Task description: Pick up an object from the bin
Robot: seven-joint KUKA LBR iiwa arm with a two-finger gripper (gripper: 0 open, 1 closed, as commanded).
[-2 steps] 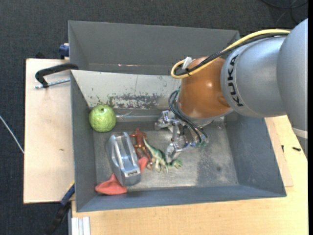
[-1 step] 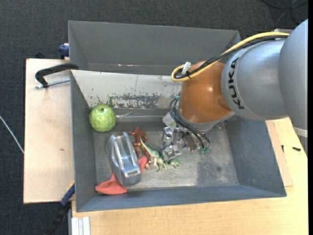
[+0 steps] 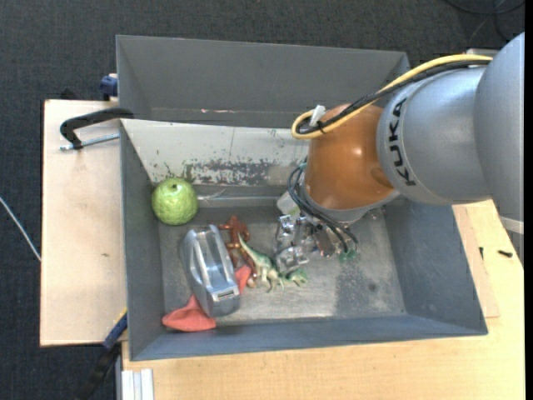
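Gripper (image 3: 290, 252) sits low over the floor of the bin (image 3: 433, 307), near the middle, touching or just above the right edge of a small tangle of toy animal figures (image 3: 265, 272). That tangle is probably the target, since it is the only clutter directly under the tool. Jaw state: cannot tell, because the orange wrist cover (image 3: 341, 169) and the metal below it crowd the view. Nothing is seen pinched, so no hold is claimed.

The green apple (image 3: 175, 202) rests at the back left where floor meets wall. It is round, so my guess is it rolled there and stopped. The silver stapler-like thing (image 3: 212, 269) lies flat at front left, just beside the figures, with its front end over a red soft piece (image 3: 190, 317).

Counts:
- 1 apple
- 1 silver thing
- 1 red piece
- figures: at least 2, a brown one and a pale green one — the exact number is unclear because they overlap
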